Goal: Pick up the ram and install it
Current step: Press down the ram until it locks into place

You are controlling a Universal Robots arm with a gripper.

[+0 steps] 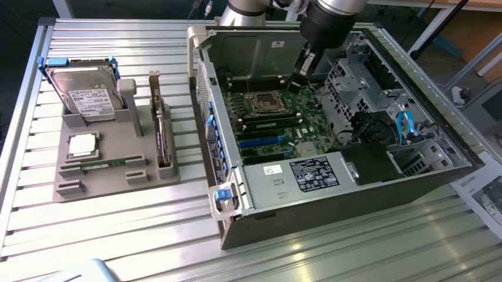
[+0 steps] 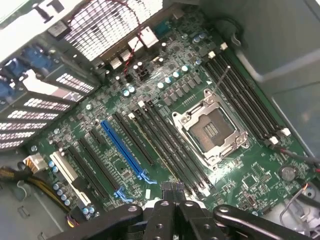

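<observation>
Nearest, a ram [image 1: 106, 165] is standing on edge in the rear groove of the grey holder [image 1: 117, 179], toward the exterior view's left. Beside the holder, the open case [image 1: 314, 217] is lying on its side, exposing the motherboard [image 1: 274, 141]. A seated ram [image 1: 271, 120] is sitting in a slot just beside the socket [image 1: 261, 101]. Farther back, the gripper [image 1: 298, 81] is hovering over the board beyond the socket, its jaws pressed together; in the wrist view the gripper [image 2: 172, 189] is hanging above the long slots next to the socket [image 2: 210, 127].
</observation>
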